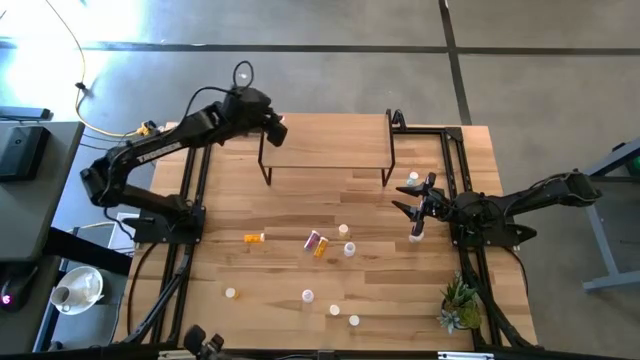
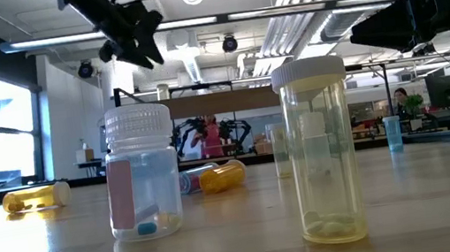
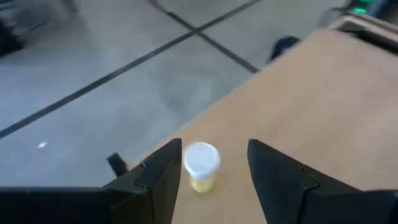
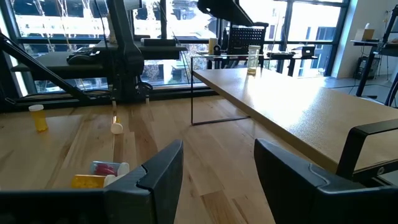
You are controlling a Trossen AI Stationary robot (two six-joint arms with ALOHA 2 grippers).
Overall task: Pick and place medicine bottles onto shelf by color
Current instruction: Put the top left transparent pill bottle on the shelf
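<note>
One yellowish bottle (image 3: 201, 165) on shelf (image 1: 325, 140) corner under released left gripper (image 3: 211, 180); right gripper (image 4: 217, 180) released, loose bottles (image 1: 318, 243) nearby.

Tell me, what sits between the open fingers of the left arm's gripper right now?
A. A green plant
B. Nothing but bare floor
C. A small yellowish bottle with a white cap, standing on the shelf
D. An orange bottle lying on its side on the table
C: the left wrist view shows the left gripper open over the shelf, with the upright yellowish white-capped bottle between its fingers.
</note>
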